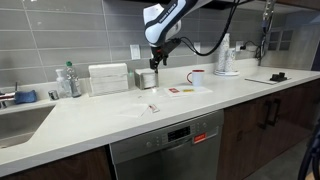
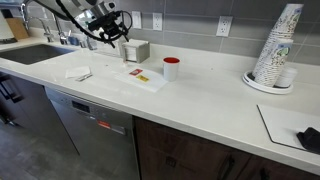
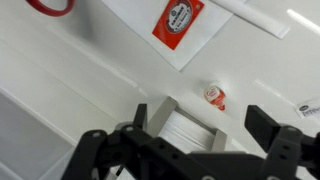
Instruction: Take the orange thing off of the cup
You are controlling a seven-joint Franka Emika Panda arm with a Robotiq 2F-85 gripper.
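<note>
The cup (image 1: 197, 76) is a short white mug with red trim and stands on the counter; it shows in both exterior views (image 2: 171, 68), and only its red handle (image 3: 50, 5) shows in the wrist view. I see nothing lying across the part of the handle that shows. The orange thing (image 3: 178, 22) (image 1: 176, 90), a flat orange-red piece with white print, lies on a white sheet (image 3: 130, 25) beside the cup (image 2: 140, 76). My gripper (image 3: 203, 118) (image 1: 155, 58) (image 2: 108, 32) is open and empty. It hangs over a metal napkin holder (image 3: 185, 128), away from the cup.
A small red-and-white packet (image 3: 214, 95) lies by the napkin holder (image 1: 147, 78). A folded napkin (image 2: 78, 73) lies near the sink (image 2: 35, 52). A tall stack of pale cups (image 2: 277, 45) stands farther along the counter. A dishwasher (image 1: 165, 145) sits below.
</note>
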